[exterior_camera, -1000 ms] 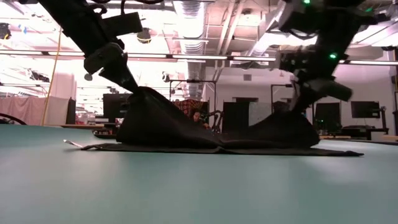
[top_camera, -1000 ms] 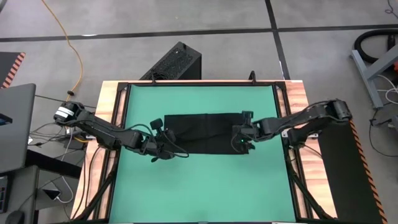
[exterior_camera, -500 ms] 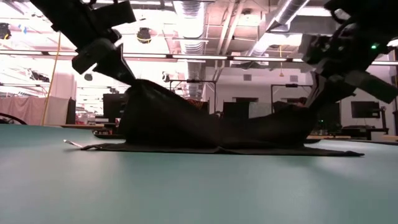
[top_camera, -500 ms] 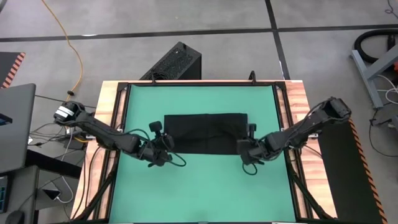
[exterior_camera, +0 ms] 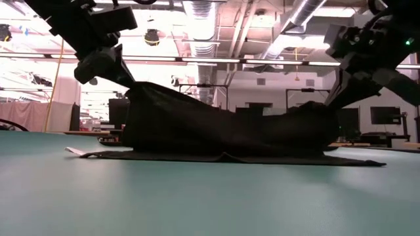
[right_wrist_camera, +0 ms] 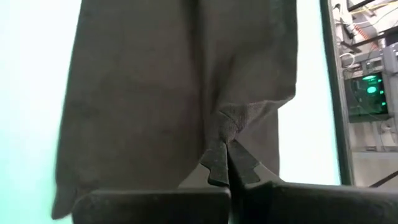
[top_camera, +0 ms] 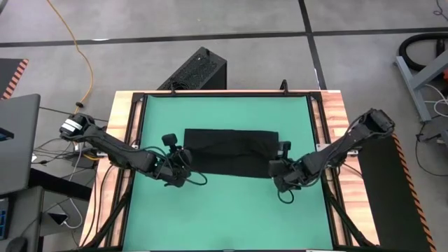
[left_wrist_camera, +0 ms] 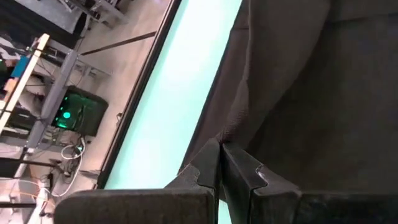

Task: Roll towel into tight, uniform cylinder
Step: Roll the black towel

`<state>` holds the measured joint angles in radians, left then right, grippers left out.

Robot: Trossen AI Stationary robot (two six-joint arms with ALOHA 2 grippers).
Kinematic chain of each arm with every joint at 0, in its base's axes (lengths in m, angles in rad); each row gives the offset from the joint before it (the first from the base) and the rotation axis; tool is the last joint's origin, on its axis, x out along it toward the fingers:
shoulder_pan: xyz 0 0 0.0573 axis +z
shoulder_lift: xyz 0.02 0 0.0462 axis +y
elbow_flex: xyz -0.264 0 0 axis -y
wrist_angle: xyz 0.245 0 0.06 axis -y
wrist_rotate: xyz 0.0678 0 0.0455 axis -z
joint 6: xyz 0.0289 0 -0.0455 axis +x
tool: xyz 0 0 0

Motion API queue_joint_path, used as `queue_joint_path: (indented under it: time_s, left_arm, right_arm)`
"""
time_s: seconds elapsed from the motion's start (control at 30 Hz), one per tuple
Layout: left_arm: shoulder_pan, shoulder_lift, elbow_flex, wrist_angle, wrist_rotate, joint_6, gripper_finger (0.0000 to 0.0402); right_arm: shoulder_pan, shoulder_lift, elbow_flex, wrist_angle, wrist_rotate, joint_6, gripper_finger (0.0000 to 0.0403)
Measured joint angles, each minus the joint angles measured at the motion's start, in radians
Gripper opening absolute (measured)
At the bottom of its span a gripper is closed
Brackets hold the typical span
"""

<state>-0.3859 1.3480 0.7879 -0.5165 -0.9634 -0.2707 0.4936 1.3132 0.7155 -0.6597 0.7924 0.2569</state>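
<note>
The towel [top_camera: 229, 152] lies mid-mat on the table [top_camera: 334, 112], its near edge lifted because the left gripper [left_wrist_camera: 221, 163] and right gripper [right_wrist_camera: 225, 163] each have fingers closed on a corner (presumably to fold it evenly over).

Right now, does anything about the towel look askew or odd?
Nothing damaged. The towel is lifted unevenly: the left pincer holds its corner higher than the right pincer does, so the cloth sags between them, with its bottom layer flat on the mat.
</note>
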Motion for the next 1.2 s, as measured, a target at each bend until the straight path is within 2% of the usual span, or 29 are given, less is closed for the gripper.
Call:
queue_joint_path:
  time_s: [0.2,0.4,0.5,0.77,0.93,1.2]
  left_arm:
    - [0.0,-0.017,0.0,-0.011,-0.042,-0.003,0.0]
    - [0.0,-0.047,0.0,-0.039,-0.053,-0.019,0.0]
    - [-0.001,-0.047,-0.015,-0.062,-0.028,-0.069,0.0]
    - [-0.001,-0.047,-0.058,0.015,0.095,-0.11,0.0]
    - [-0.003,-0.047,-0.058,0.105,0.101,-0.033,0.0]
    - [-0.003,-0.047,-0.058,0.131,0.093,-0.003,0.0]
  right_arm:
    - [0.024,0.0,0.037,-0.022,0.048,-0.003,0.0]
    - [0.05,0.0,0.047,-0.017,0.048,-0.011,0.0]
    - [0.061,0.0,0.047,-0.02,0.048,0.0,0.0]
    - [0.054,0.0,0.047,-0.045,0.048,0.024,0.0]
    - [0.058,0.0,0.047,-0.103,0.123,0.082,0.0]
    - [0.061,0.0,0.048,-0.119,0.144,0.084,0.0]
